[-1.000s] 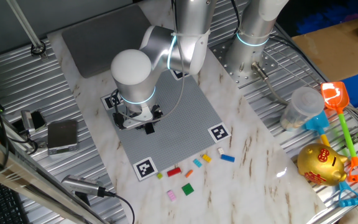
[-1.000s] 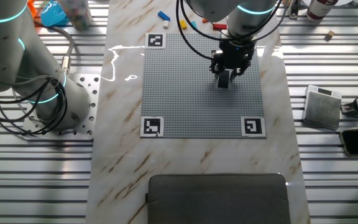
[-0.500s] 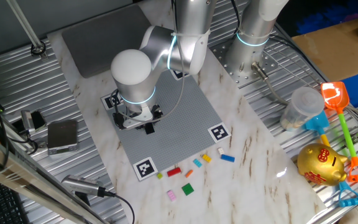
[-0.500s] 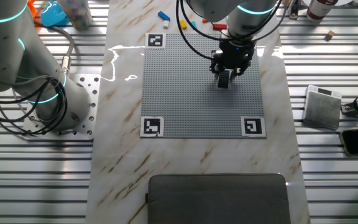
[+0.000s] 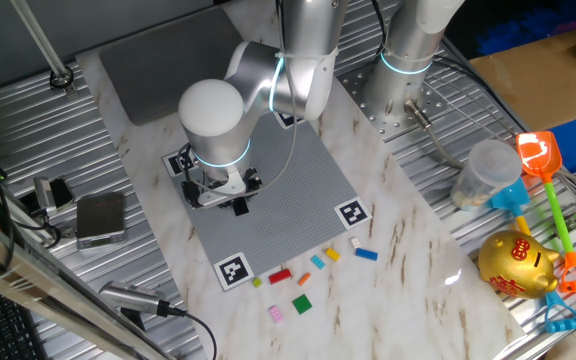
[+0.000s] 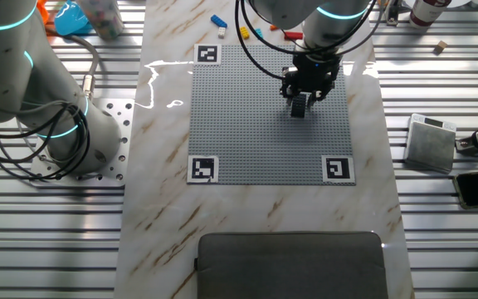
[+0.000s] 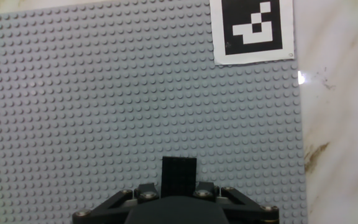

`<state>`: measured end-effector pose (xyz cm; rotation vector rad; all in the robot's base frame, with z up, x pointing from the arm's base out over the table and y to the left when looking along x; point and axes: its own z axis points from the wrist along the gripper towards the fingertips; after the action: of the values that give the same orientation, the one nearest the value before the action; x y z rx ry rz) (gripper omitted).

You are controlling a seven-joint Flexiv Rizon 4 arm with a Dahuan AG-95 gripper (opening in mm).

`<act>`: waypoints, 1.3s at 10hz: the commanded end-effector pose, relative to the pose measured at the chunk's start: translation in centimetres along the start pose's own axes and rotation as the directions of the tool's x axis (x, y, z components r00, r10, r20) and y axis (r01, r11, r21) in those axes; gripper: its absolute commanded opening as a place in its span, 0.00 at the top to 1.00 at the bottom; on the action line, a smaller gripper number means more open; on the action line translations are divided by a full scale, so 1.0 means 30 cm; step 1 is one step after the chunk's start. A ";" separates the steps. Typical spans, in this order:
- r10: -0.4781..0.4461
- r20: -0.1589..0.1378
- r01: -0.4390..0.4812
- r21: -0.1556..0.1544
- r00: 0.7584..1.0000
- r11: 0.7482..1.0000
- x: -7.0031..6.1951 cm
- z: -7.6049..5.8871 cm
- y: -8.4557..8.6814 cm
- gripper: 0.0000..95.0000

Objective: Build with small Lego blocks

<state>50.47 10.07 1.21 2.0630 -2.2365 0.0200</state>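
Two opposite overhead views, one close hand view, share the grey plate [image 7: 104, 93].

arm: bent over, wrist down | gripper [image 7: 179, 180]: low, fingers seemingly closed

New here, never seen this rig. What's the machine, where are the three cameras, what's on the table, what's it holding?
It is one robot arm with a two-finger gripper. Two pictures come from fixed cameras on different sides of the table; the third looks along the fingers from the hand. On the marble table lies a grey studded plate with black-and-white markers at its corners. Loose small Lego blocks lie beside one edge of the plate. The gripper is low over the plate, and a black block sits between its fingers, seemingly held.
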 end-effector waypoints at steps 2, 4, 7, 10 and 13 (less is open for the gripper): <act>0.001 0.000 -0.001 0.000 1.000 1.000 -0.001 0.001 -0.001 0.60; 0.001 0.000 -0.001 0.000 1.000 1.000 -0.001 0.001 -0.001 0.60; 0.001 0.000 -0.001 0.000 1.000 1.000 -0.001 0.001 -0.001 0.60; 0.057 -0.001 -0.057 -0.003 0.998 0.998 -0.060 -0.108 0.024 0.80; 0.059 0.000 -0.059 -0.003 0.998 0.998 -0.061 -0.109 0.025 0.80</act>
<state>50.17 12.25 4.07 1.9953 -2.3007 0.0267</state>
